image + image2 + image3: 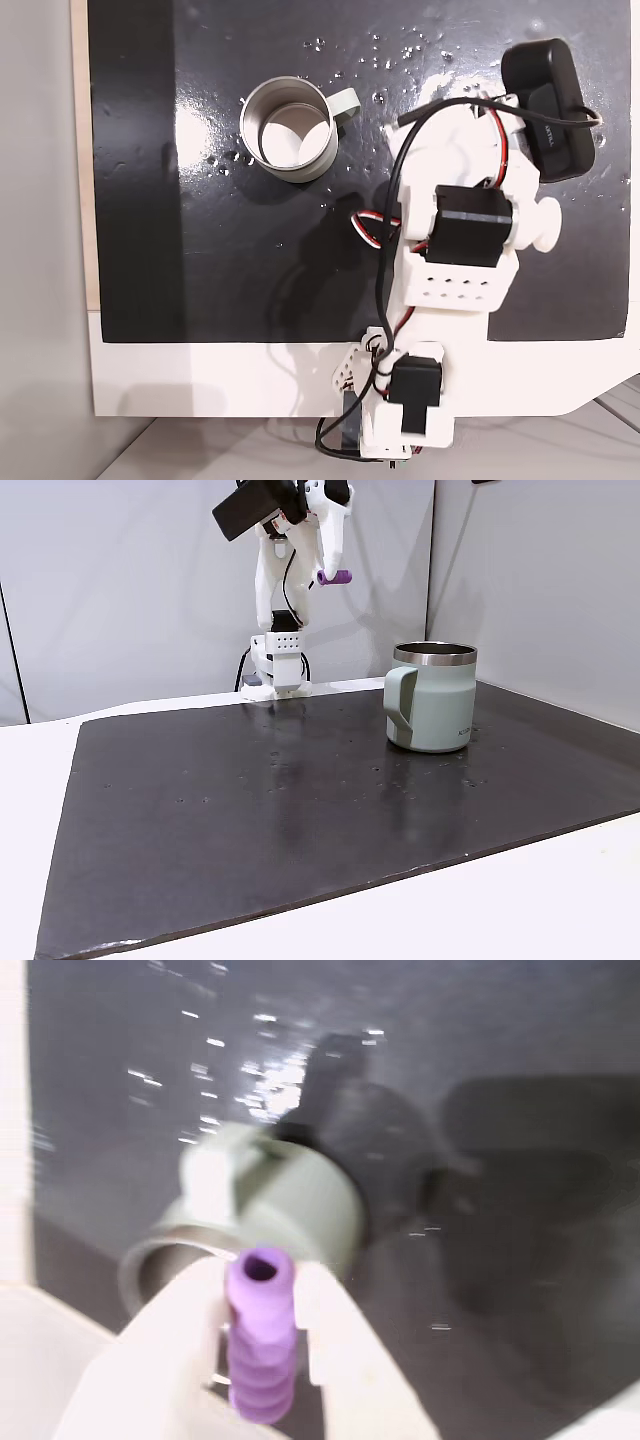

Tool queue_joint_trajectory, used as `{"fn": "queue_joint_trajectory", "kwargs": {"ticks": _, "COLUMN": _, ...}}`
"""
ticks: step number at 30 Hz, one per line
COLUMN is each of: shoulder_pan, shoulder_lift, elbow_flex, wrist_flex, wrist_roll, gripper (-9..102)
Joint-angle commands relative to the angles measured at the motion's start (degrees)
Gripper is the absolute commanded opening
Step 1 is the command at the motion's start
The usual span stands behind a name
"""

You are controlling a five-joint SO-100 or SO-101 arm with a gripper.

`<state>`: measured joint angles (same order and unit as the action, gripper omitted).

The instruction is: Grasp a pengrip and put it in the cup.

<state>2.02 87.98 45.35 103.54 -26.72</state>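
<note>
One of the task's two steps looks done: the small light-purple ribbed rubber pengrip is off the tabletop and clamped between the two pale fingers of the hand, as the wrist view shows, its open end pointing forward. In a fixed view from the side, the pengrip sits high in the air at the tip of the white arm, well above the dark mat and well apart from the cup.

What is left, by my judgement, is carrying it across, bringing it over the rim and letting go.

The round pale grey-green mug with a shiny metallic inside stands upright on the dark mat, its small side handle facing left in the side view. In a fixed view from above, the cup shows a bare, bright interior with nothing lying in it. In the wrist view the cup appears blurred, ahead of and below the held pengrip.
</note>
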Motion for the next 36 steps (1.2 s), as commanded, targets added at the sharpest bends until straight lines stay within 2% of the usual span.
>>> {"fn": "queue_joint_trajectory", "kwargs": {"ticks": 1, "shoulder_pan": -0.4, "shoulder_lift": -2.1, "elbow_flex": -9.1, "wrist_flex": 1.1, "wrist_roll": 6.6, "gripper": 0}}
{"fn": "queue_joint_trajectory", "kwargs": {"ticks": 8, "shoulder_pan": -1.1, "shoulder_lift": -8.3, "elbow_flex": -17.5, "wrist_flex": 1.1, "wrist_roll": 15.5, "gripper": 0}}
{"fn": "queue_joint_trajectory", "kwargs": {"ticks": 23, "shoulder_pan": -13.1, "shoulder_lift": -20.8, "elbow_flex": -28.0, "wrist_flex": 1.1, "wrist_roll": 19.2, "gripper": 0}}
{"fn": "queue_joint_trajectory", "kwargs": {"ticks": 36, "shoulder_pan": -18.4, "shoulder_lift": -26.9, "elbow_flex": -30.3, "wrist_flex": 1.1, "wrist_roll": 19.2, "gripper": 0}}
